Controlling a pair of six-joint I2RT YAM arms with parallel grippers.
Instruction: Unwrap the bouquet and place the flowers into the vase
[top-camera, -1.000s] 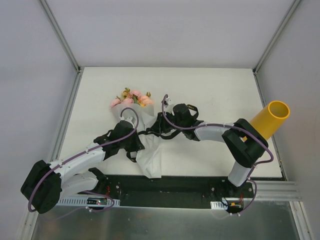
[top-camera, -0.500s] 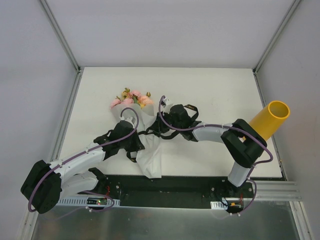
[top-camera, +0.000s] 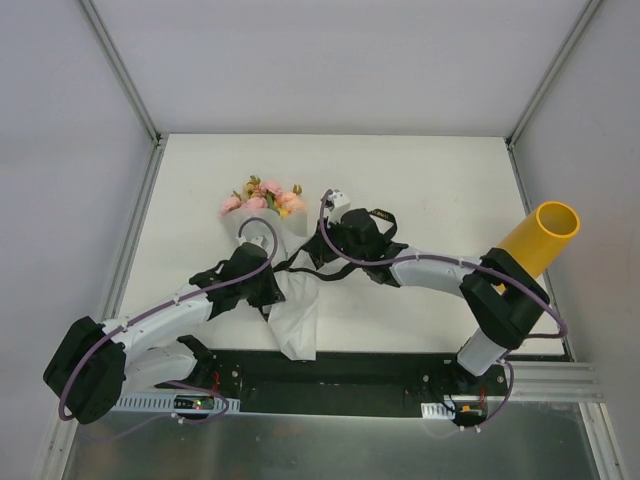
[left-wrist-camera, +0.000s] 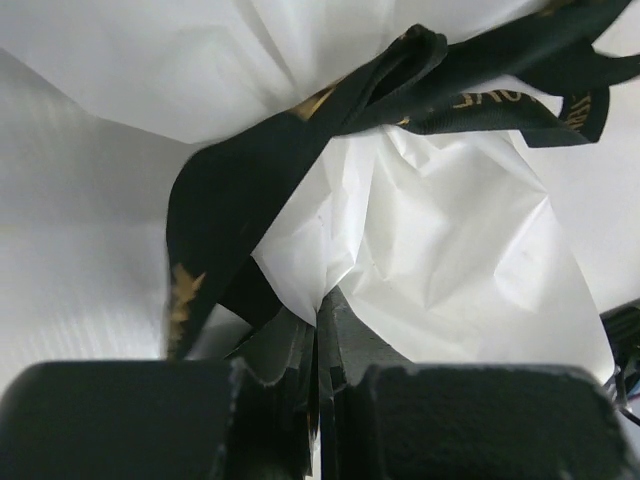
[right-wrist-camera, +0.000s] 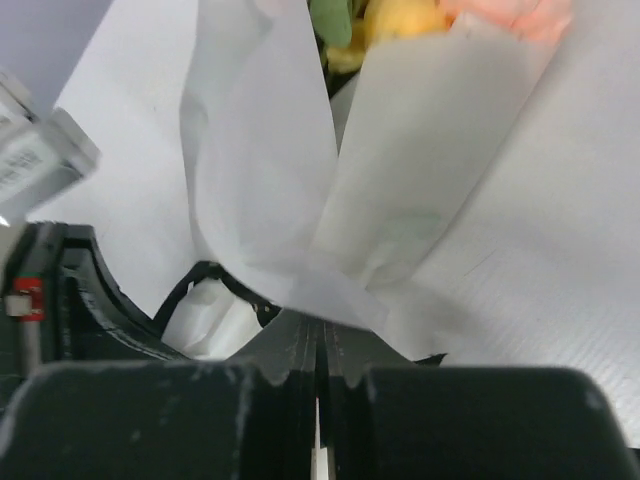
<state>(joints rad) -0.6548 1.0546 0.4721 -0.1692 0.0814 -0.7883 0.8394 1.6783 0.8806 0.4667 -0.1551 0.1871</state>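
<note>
Seeing bouquet (top-camera: 268, 232) lying flat on white table (top-camera: 430, 180), centre-left, w/ flowers (top-camera: 265, 197) pointing at far edge and stems inside paper wrap (top-camera: 298, 320). Noting L gripper (left-wrist-camera: 322, 312) clenching on lower part of paper wrap, fingertips pressed tight, black ribbon (left-wrist-camera: 225, 200) draping just beyond. Noting R gripper (right-wrist-camera: 321, 335) pinching black ribbon nr the tie, jaws squeezed together. Spotting vase (top-camera: 540, 240) sitting well apart at table's R edge, beside R arm.

flowers (right-wrist-camera: 400, 20) blurry, cropped in rt wrist
</note>
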